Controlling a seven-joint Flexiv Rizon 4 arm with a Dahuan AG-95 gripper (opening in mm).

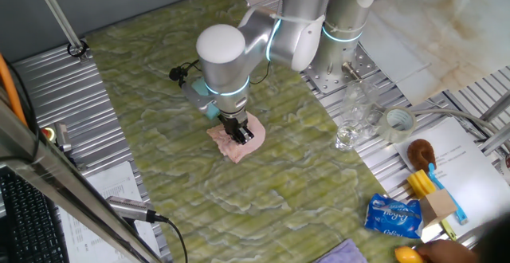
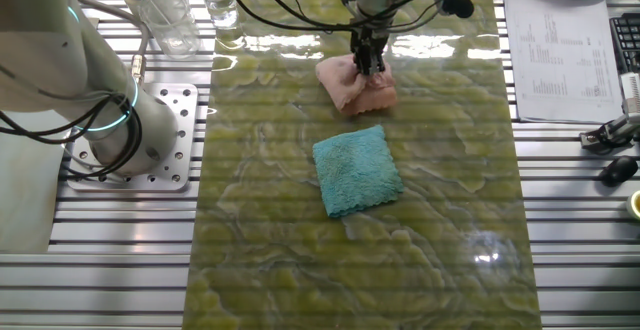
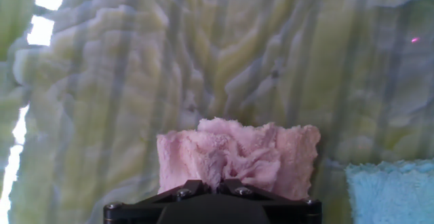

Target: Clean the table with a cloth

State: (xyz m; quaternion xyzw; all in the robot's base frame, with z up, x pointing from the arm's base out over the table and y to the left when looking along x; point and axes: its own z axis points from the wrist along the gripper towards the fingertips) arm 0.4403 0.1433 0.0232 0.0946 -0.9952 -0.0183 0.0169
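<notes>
The table has a green-yellow marbled top. A crumpled pink cloth lies near its middle. My gripper points straight down and is shut on a pinched fold of the cloth, pressing it onto the table. The other fixed view shows the gripper on the pink cloth at the table's far end. In the hand view the fingertips pinch a ridge of the pink cloth. A separate teal cloth lies flat nearby, and its corner shows in the hand view.
Glass beakers, a tape roll, a brown brush, a blue packet and a purple cloth lie along the right side. The arm's base plate stands beside the table. Papers lie on ribbed metal panels.
</notes>
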